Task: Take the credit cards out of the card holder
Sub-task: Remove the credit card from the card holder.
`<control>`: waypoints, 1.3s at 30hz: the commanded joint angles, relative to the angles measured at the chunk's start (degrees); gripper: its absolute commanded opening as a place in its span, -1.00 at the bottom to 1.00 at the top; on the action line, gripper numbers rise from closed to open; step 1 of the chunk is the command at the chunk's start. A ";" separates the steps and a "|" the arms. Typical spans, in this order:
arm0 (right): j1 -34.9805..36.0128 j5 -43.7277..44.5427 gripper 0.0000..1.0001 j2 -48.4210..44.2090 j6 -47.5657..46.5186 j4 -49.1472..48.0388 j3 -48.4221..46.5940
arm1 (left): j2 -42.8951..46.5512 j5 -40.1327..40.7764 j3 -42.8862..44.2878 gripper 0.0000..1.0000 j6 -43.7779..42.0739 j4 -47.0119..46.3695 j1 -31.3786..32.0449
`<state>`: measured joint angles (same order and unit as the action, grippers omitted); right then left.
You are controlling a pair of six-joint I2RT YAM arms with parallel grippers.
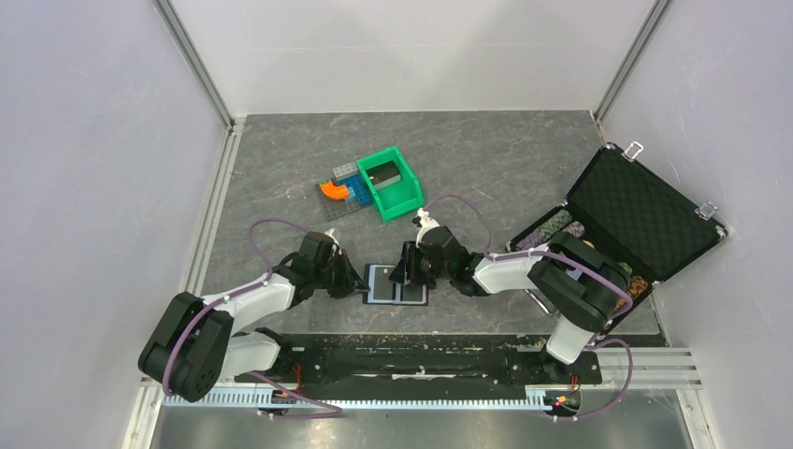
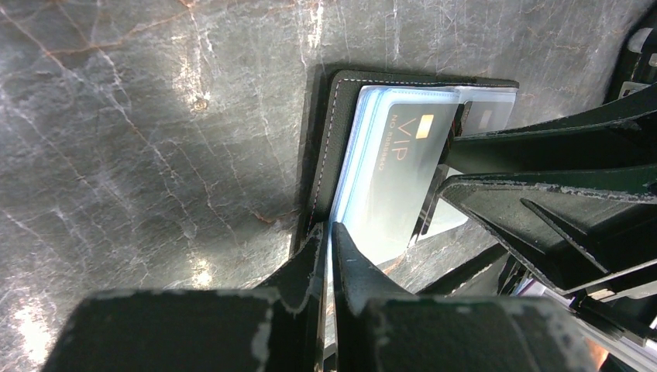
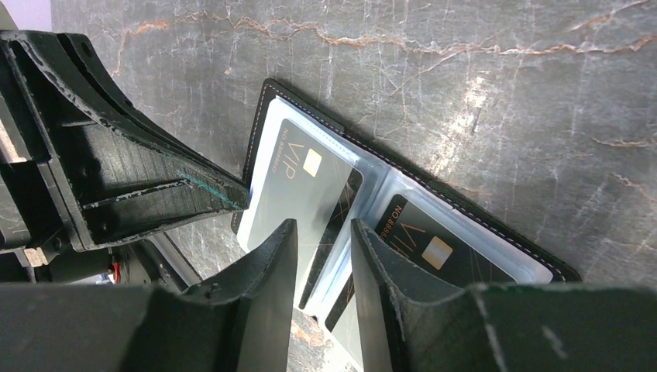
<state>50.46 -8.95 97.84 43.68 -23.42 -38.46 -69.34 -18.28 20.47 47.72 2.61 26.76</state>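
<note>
Status: nothing is out yet. The holder (image 2: 325,147) lies open and flat at the 6 o'clock side of the table (image 1: 281,159), between the two arms. Two cards (image 3: 298,182) show, both inside clear sleeves, one per panel. No card lies loose on the table. The whole extraction is left to do.

Left gripper (image 2: 331,232): jaws closed to a sliver at the holder's 9 o'clock edge, apparently pinching a sleeve edge there to pin it down.
Right gripper (image 3: 321,232): jaws part open, astride the sleeves near the fold. No grip can be seen.

Room: the fingertips of the two grippers stand just beside each other over the holder, so it is tight there.
- Bare table at 12 o'clock up to the bin (image 1: 402,201), well apart.
- Case (image 1: 645,210) at 3 o'clock, well apart.
- Table's near edge close at 6 o'clock.
</note>
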 commanded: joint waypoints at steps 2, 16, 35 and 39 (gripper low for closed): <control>-0.18 -1.07 -0.34 0.57 1.49 -3.81 0.38 | -0.40 -1.47 -0.85 -0.81 0.30 -1.34 0.53; -0.65 -3.31 -0.47 1.64 3.74 -7.85 2.28 | -1.16 -1.80 -1.57 -0.80 1.14 -2.41 0.75; -3.88 -5.25 -1.00 -1.08 2.69 -10.89 6.23 | -1.51 0.33 -1.40 -0.80 1.05 -0.46 0.92; -5.36 -7.34 -1.00 -1.24 2.49 -12.38 7.44 | -1.76 0.69 -1.05 -0.80 0.75 0.24 0.92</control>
<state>46.46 -14.63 98.06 47.79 -33.06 -32.38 -69.71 -18.59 19.68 48.14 0.71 26.87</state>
